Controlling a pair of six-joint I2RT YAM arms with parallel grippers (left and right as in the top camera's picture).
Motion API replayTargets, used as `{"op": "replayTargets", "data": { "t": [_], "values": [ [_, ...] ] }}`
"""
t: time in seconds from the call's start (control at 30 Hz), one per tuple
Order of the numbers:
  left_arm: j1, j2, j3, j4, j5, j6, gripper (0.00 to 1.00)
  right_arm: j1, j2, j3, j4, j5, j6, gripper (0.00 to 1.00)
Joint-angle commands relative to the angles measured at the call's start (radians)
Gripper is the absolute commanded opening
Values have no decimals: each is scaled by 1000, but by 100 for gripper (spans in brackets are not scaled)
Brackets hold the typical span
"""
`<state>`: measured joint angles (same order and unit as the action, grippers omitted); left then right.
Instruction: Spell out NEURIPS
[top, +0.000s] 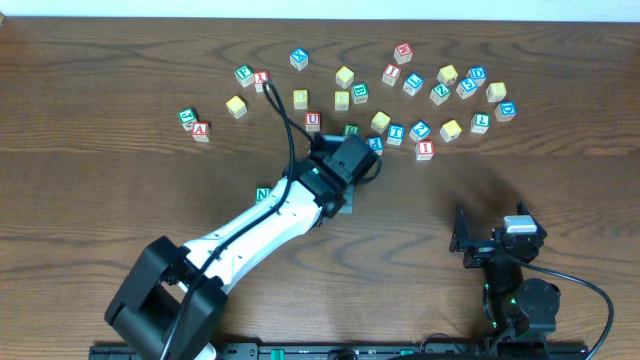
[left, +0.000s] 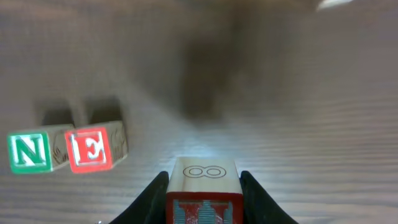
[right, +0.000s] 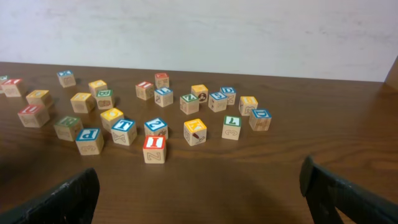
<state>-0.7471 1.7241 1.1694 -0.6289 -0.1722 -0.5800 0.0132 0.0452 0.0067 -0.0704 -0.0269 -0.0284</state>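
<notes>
My left gripper is shut on a wooden block with a red-framed face and an "8" on its top side; its letter cannot be read. It hangs low over the table, to the right of a green N block and a red E block that stand side by side. In the overhead view the N block shows beside the left arm, and the E block and held block are hidden under the left gripper. My right gripper is open and empty, also seen from overhead.
Several loose letter blocks lie scattered along the far side, among them a red U, a red I, a blue P and a green R. The right arm's base sits at the front right.
</notes>
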Motion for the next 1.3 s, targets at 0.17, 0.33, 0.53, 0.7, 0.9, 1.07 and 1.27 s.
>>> {"op": "replayTargets", "data": {
  "t": [0.17,0.33,0.53,0.7,0.9,1.07,1.27],
  "values": [
    [11,-11,-21,19,-58,-24,25,-6,-3,-1,-5,-2,17,99],
    [24,-11,-56,63,-65,-29,25,-6,-3,-1,-5,-2,17,99],
    [56,-11,-87,91,-64,-46,25,-6,-3,-1,-5,-2,17,99],
    [64,-10,-111,128,-65,-46,25,-6,-3,-1,-5,-2,17,99],
    [64,-7,-124,146,-65,-45,25,-6,-3,-1,-5,-2,17,99],
    [74,3,-139,164,-65,-45,25,-6,-3,-1,-5,-2,17,99],
    [86,4,-152,171,-65,-42,25,-6,-3,-1,-5,-2,17,99]
  ]
}}
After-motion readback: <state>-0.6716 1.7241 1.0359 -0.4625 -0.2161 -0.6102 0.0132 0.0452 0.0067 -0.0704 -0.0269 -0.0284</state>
